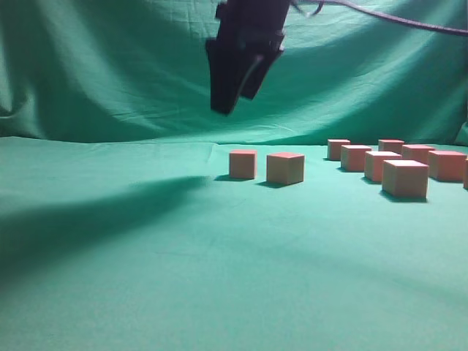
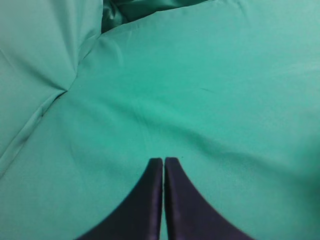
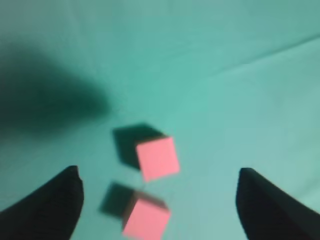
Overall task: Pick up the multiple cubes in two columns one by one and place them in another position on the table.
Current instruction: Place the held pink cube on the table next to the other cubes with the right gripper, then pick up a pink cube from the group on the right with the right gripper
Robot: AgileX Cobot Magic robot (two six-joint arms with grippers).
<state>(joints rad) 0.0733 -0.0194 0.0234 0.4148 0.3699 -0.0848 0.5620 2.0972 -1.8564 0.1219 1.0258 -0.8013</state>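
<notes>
A: Green table (image 1: pixel 219 292) cloth up front, then 2 cubes (image 1: pixel 266 166) mid-table, 8 more far right.

B: R gripper (image 1: pixel 238 91)?

A: Wide, empty, above the 2. Next cube's to its right.

B: L gripper (image 2: pixel 163 161)?

A: Pinched closed, no cubes near.

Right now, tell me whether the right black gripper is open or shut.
Open: the right black gripper has its fingers wide apart, holding nothing, above two pink cubes.

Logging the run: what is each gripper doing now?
Left gripper: shut, empty.
Right gripper: open, empty, above two cubes.
</notes>
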